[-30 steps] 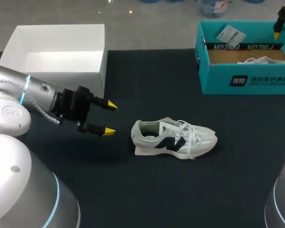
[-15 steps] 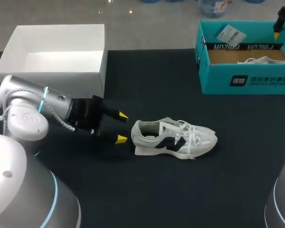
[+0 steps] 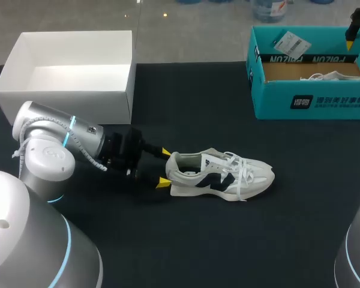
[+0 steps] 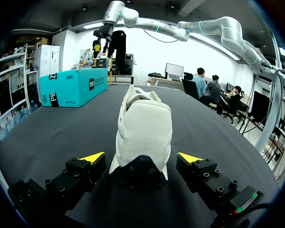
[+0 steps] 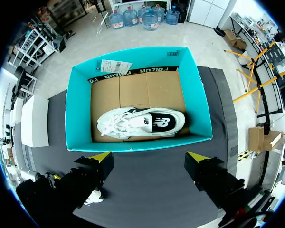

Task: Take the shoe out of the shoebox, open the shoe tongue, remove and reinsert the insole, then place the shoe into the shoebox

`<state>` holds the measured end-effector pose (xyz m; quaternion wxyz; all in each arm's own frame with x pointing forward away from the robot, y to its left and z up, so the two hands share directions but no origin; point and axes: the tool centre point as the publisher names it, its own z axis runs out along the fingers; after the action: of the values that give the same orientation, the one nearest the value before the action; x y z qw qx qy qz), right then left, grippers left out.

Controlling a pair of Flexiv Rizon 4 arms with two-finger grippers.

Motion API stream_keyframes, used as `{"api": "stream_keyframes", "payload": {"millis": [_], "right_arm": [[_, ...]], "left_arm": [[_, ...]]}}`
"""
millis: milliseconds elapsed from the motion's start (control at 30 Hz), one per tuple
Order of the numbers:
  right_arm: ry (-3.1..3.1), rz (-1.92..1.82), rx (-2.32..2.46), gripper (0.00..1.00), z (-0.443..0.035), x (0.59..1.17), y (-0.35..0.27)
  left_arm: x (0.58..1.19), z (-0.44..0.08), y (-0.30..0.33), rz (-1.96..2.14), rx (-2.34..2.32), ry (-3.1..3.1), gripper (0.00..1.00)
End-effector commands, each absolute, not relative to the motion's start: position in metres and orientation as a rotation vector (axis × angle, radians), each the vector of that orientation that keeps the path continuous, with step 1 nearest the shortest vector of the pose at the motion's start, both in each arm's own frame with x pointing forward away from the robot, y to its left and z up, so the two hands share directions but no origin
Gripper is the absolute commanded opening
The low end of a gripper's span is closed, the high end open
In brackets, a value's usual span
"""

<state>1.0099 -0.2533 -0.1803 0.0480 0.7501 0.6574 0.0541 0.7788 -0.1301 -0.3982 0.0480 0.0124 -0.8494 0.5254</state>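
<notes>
Listing from the edges inward.

Worktop [image 3: 228, 240]: dark. It has broad bare surface on the near side of the shoe [image 3: 221, 175], and more between the shoe and the far boxes. That is my open room for moving.

The shoe: white with a dark side mark and loose laces. It stands on its sole near the middle of the worktop, heel toward my left arm [image 3: 60, 141] and toe toward the right. It is well apart from both boxes.

My left jaws: released and spread wide, low over the worktop. The two yellow tips [image 4: 92, 157] sit one on each side of the heel, just beside it. The left wrist view shows a gap on both sides, so nothing is gripped.

White box [image 3: 72, 99]: open-topped, at the far left corner, just behind my left arm. Its near wall is the closest obstacle to that arm.

Shoebox [image 3: 312, 102]: teal and open, at the far right edge. A second shoe [image 5: 140, 123] stands on its sole inside, on the brown cardboard floor. A paper tag [image 5: 113, 66] lies on the far flap.

My right jaws: released and holding nothing. They hang high over the shoebox's near wall at the end of my right arm [image 3: 355, 21], well clear of the worktop.

Change over the last second: my left arm has swung forward from beside the white box's near corner to the heel of the shoe, with the jaws at the same spread. The shoe, both boxes and the right arm have not shifted.
</notes>
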Motion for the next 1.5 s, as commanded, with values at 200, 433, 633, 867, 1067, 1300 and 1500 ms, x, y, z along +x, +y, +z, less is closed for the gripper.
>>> {"api": "stream_keyframes", "payload": {"millis": [200,433,633,867,1067,1300,1500], "right_arm": [[2.002,0.164,2.287,1.00,-0.180,1.010,-0.253],[2.002,0.164,2.287,1.00,-0.180,1.010,-0.253],[2.002,0.164,2.287,1.00,-0.180,1.010,-0.253],[2.002,0.164,2.287,1.00,-0.180,1.010,-0.253],[2.002,0.164,2.287,1.00,-0.180,1.010,-0.253],[2.002,0.164,2.287,1.00,-0.180,1.010,-0.253],[2.002,0.164,2.287,1.00,-0.180,1.010,-0.253]], "left_arm": [[0.778,-0.414,-0.143,1.592,0.040,-2.570,1.00],[0.775,-0.425,-0.149,1.582,0.042,-2.578,1.00],[0.777,-0.430,-0.153,1.586,0.051,-2.577,1.00],[0.779,-0.432,-0.156,1.587,0.056,-2.578,1.00],[0.777,-0.432,-0.154,1.557,0.019,-2.574,0.00],[0.777,-0.419,-0.139,1.551,0.005,-2.589,0.00],[0.775,-0.409,-0.126,1.556,-0.003,-2.608,0.00]]}}
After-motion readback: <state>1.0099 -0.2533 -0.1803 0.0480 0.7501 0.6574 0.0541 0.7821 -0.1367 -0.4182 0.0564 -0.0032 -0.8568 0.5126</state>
